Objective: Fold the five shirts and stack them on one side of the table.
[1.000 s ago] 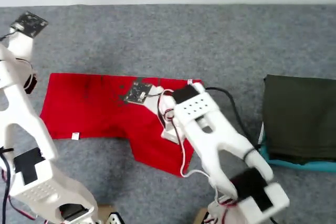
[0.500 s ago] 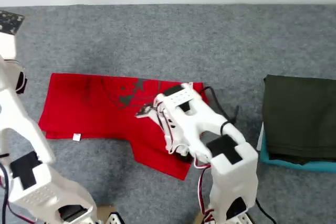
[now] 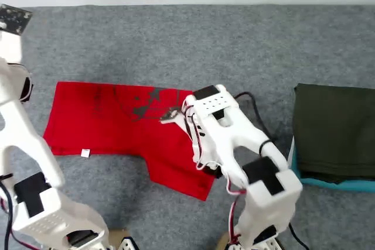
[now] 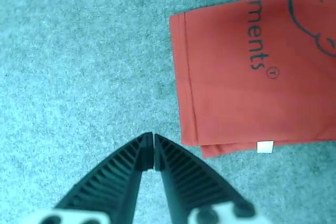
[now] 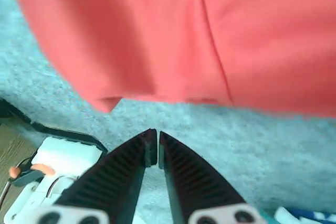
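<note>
A red shirt (image 3: 117, 121) lies partly folded on the grey table, with a flap reaching toward the front at its right end. My right arm (image 3: 225, 133) stands over that right end. Its gripper (image 5: 157, 148) is shut and empty, hanging above bare grey surface just off the red shirt's (image 5: 210, 35) hem. My left arm (image 3: 17, 109) rises at the table's left side. Its gripper (image 4: 153, 150) is shut and empty too, above the grey surface beside the red shirt's (image 4: 252, 66) folded end, close to a white tag (image 4: 265, 147).
A folded dark green shirt (image 3: 334, 133) sits on a folded teal shirt (image 3: 328, 182) at the right edge. Grey table (image 3: 193, 45) stretches behind the red shirt. An arm's base (image 5: 58, 166) shows near the front edge.
The right arm has drawn back from over the middle of the red shirt toward the front and folded up. The left arm's top swayed slightly. The shirt lies as before.
</note>
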Available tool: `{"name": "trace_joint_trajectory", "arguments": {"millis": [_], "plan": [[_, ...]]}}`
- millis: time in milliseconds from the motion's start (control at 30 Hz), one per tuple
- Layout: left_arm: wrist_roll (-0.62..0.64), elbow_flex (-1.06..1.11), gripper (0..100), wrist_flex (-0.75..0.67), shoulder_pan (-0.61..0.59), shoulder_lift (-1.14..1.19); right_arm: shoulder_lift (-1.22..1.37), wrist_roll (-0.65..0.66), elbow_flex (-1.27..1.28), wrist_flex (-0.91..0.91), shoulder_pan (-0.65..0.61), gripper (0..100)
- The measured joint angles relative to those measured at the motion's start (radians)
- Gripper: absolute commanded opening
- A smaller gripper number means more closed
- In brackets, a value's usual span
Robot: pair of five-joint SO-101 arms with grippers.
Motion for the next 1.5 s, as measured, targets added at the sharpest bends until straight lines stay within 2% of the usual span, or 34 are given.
{"name": "trace_joint_trajectory", "arguments": {"millis": [200, 333, 533, 667, 833, 1200, 1333, 1500], "plan": [[0.000, 0.000, 1, 0.003, 0.000, 0.000, -0.058, 0.000, -0.028, -0.078, -0.104, 0.9], [0.021, 0.000, 1, 0.005, 0.000, -0.017, 0.017, -0.049, -0.026, -0.152, -0.144, 0.9], [0.051, 0.000, 1, 0.006, -0.012, -0.094, 0.210, -0.063, -0.040, -0.133, -0.078, 0.9], [0.051, 0.000, 1, 0.008, -0.011, -0.109, 0.216, -0.060, -0.038, -0.106, -0.003, 0.9], [0.051, 0.000, 1, 0.008, -0.011, -0.109, 0.195, -0.037, -0.023, -0.038, 0.018, 0.9], [0.051, 0.035, 1, 0.009, 0.018, -0.115, -0.184, -0.035, -0.117, 0.117, -0.003, 0.9], [0.051, 0.087, 1, 0.009, 0.080, -0.118, -0.376, -0.035, -0.138, 0.117, 0.003, 0.9], [0.051, 0.184, 1, 0.009, 0.219, -0.118, -0.592, -0.051, -0.138, 0.117, 0.041, 0.9]]}}
